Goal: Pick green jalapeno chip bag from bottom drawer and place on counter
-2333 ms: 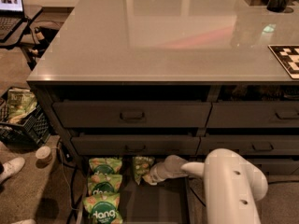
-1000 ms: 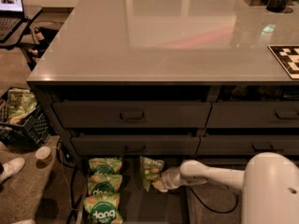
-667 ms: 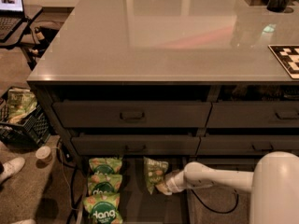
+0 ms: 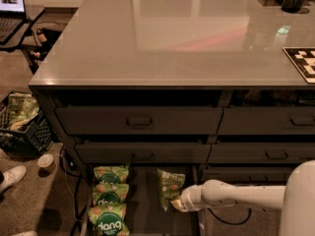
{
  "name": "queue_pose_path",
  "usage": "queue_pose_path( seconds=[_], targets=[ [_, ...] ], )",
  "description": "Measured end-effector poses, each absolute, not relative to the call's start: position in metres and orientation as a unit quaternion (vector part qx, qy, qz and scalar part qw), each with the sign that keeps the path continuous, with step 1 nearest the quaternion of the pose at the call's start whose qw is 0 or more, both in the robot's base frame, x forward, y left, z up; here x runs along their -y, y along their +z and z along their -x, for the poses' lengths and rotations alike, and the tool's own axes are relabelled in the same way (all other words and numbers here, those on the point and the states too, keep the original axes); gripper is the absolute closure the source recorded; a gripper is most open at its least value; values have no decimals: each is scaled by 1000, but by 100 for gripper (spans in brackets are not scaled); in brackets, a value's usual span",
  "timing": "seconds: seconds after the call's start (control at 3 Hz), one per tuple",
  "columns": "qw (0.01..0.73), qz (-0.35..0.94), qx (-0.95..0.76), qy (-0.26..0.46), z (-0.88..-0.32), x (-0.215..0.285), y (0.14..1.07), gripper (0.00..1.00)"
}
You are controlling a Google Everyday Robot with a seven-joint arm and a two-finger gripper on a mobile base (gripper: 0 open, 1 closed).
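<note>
The green jalapeno chip bag is olive-green with pale lettering and stands upright over the open bottom drawer, right of centre. My gripper reaches in from the right on a white arm and is shut on the bag's lower right corner. The bag looks lifted off the dark drawer floor. The counter is the glossy grey worktop above the cabinet.
Three brighter green "dang" bags lie in a column at the drawer's left side. Closed drawers with bar handles sit above. A checkered board lies at the counter's right edge. A black crate and a cup stand on the floor at left.
My gripper has moved up and to the right with the olive bag in it. The bag has shifted away from the dang bags and stands more upright.
</note>
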State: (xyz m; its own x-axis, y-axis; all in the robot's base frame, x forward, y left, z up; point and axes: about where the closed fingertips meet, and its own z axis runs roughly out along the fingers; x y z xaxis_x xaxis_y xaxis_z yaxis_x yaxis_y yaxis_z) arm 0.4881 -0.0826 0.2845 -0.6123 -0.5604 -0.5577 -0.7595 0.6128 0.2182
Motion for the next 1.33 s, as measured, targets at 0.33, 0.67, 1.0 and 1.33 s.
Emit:
queue_pose_path(
  seconds=[0.33,0.67,1.0,1.33],
  targets=[
    [220,389,-867,220,-479,78,295,100],
    [220,397,-864,219,-462,70,320,100],
    [222,401,-862,217,-434,67,350,100],
    [233,400,-863,203,-416,73,378,100]
  ],
)
